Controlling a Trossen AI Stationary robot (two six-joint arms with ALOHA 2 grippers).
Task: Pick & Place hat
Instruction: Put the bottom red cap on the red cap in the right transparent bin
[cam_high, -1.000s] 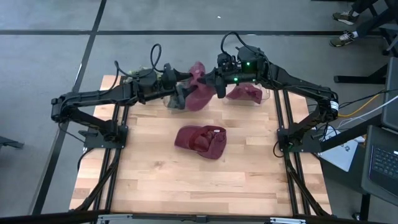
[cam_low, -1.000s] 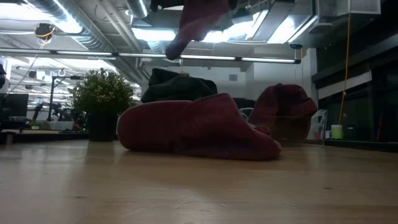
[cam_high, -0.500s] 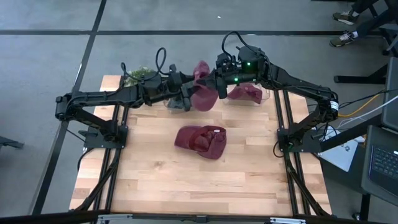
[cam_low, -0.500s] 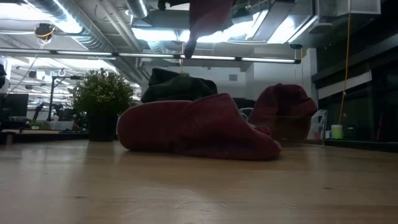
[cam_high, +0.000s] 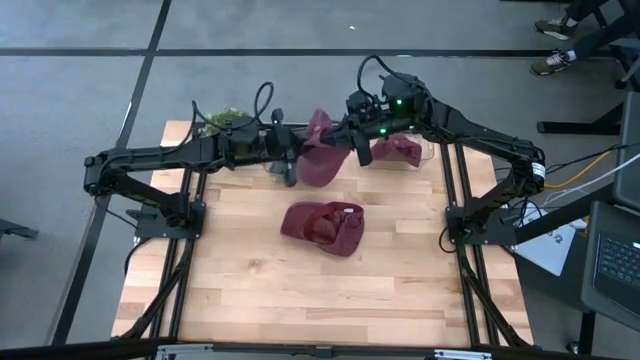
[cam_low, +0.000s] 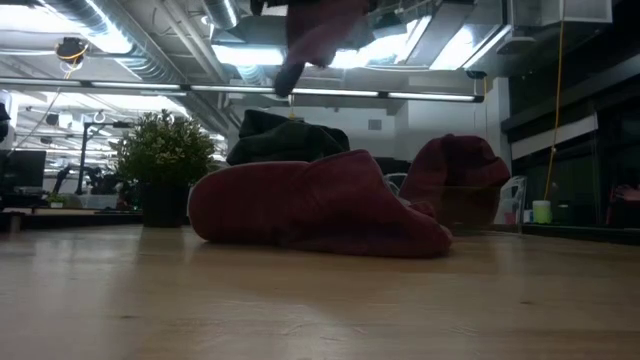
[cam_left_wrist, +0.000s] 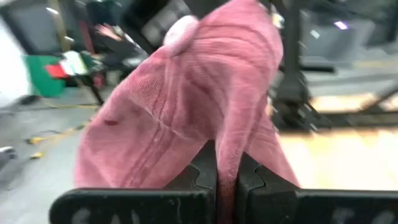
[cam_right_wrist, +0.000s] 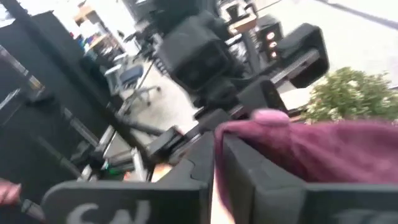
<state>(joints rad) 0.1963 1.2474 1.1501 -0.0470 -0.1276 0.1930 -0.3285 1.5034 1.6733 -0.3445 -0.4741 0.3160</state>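
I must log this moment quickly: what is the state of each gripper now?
Left gripper: closed on the raised hat.
Right gripper: closed on the same raised hat.

high view is evenly lit, soft shadows under the dark arms on the pale wooden table (cam_high: 300, 290), no glare. low view is dim and backlit by bright ceiling strip lights (cam_low: 430, 95), so the maroon fabric hat (cam_low: 320, 210) reads dark and the near tabletop is out of focus. both wrist views are blurry, with a smeared background behind the cloth.
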